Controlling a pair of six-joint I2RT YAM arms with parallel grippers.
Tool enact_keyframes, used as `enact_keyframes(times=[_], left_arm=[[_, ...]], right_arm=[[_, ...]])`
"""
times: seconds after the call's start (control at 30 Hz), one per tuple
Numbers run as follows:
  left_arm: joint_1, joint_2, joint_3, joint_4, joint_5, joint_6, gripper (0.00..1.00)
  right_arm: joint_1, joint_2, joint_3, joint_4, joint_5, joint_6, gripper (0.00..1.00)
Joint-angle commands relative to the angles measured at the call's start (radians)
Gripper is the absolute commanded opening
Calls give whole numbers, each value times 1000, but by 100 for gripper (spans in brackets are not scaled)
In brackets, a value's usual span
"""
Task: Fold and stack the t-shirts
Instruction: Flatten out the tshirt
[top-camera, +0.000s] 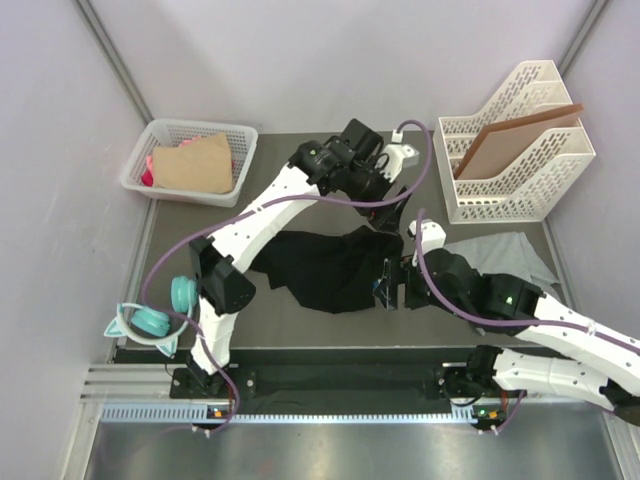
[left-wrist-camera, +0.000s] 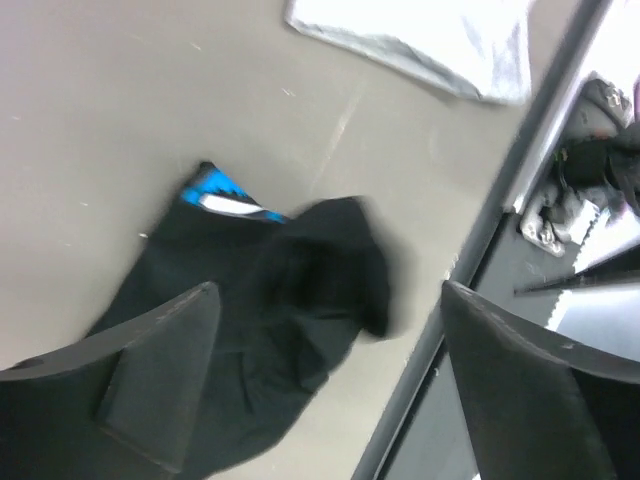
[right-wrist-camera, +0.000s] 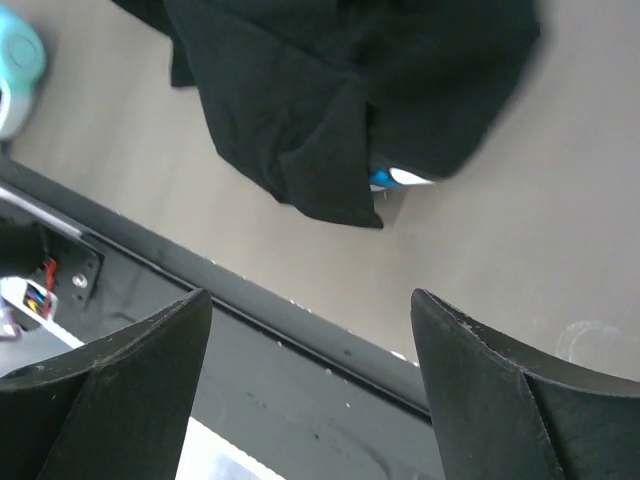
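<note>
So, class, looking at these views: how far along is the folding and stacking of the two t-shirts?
Done: nothing finished. The black t-shirt lies bunched mid-table, and the grey t-shirt lies rumpled to its right, apart from it and not stacked. In hand: nothing; the left gripper and right gripper hang open near the black one. Left: both folds, then the stack.

Left gripper, right gripper, both spread wide, empty
</note>
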Motion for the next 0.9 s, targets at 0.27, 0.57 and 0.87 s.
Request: enact_keyframes(times=[0.27, 0.57, 0.87], left_arm=[[415, -240, -194, 87, -18, 24, 99], [484, -313, -700, 198, -125, 145, 97], [510, -265, -738, 201, -127, 180, 94]], right_arm=[[8, 120, 33, 26, 129, -105, 83], [-119, 289, -30, 53, 161, -104, 82], [-326, 169, -148, -5, 146, -18, 80]])
